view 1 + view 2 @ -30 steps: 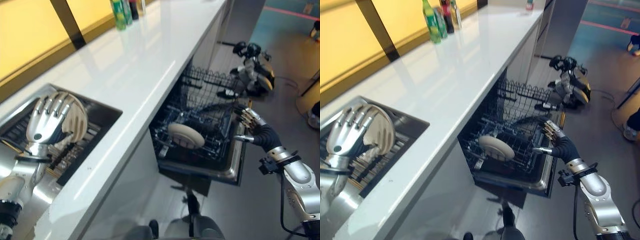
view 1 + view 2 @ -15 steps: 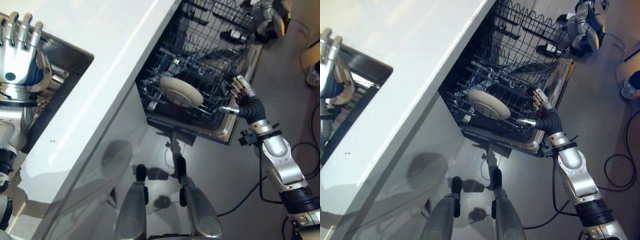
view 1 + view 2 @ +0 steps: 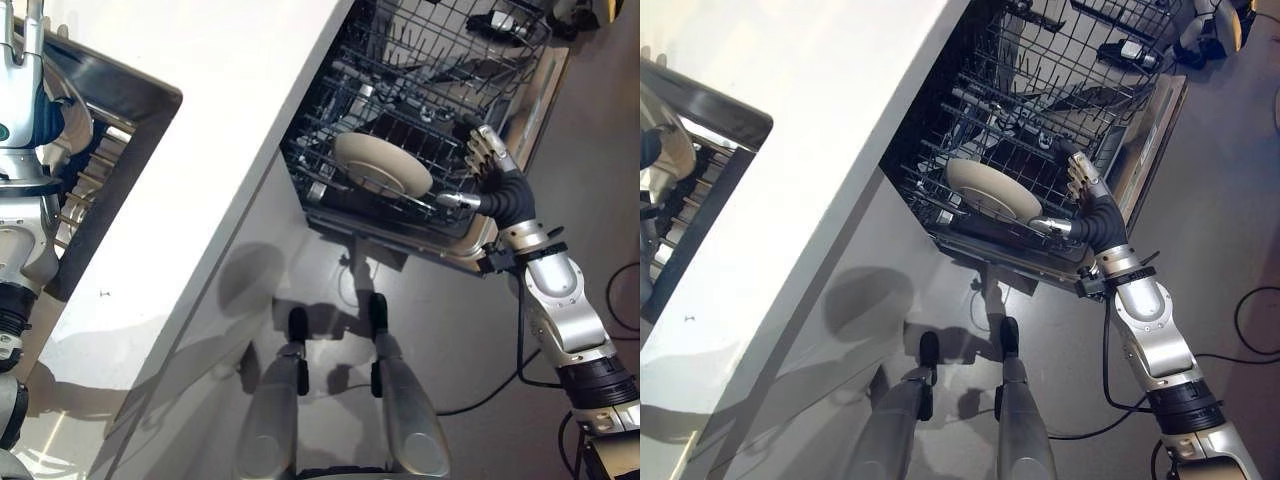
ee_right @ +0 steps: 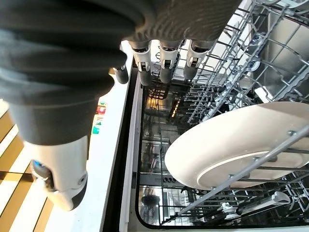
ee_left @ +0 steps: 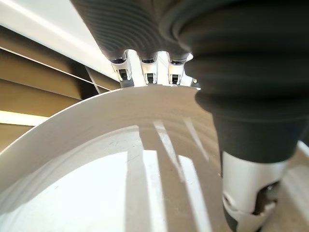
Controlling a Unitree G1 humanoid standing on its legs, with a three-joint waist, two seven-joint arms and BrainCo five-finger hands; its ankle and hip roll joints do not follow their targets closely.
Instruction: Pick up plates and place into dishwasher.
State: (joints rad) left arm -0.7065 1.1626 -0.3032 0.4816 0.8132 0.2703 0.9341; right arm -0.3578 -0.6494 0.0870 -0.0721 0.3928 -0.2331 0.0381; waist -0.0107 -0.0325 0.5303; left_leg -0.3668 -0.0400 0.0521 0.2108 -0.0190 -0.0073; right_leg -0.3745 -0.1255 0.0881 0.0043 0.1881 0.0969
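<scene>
My left robot hand [image 3: 22, 95] grasps a rigid, slick, breakable plate [image 5: 120, 159] by its rim at nine o'clock; right robot hand [image 3: 492, 172] released.

A long white countertop [image 3: 190, 130] is seen running diagonally, with a steel sink [image 3: 120, 165] sunk into it at one end. Grey cabinet fronts [image 3: 830, 330] are seen below the counter, above a glossy grey floor [image 3: 470, 340]. Slatted blinds [image 5: 43, 87] are glimpsed in the left wrist view.
</scene>
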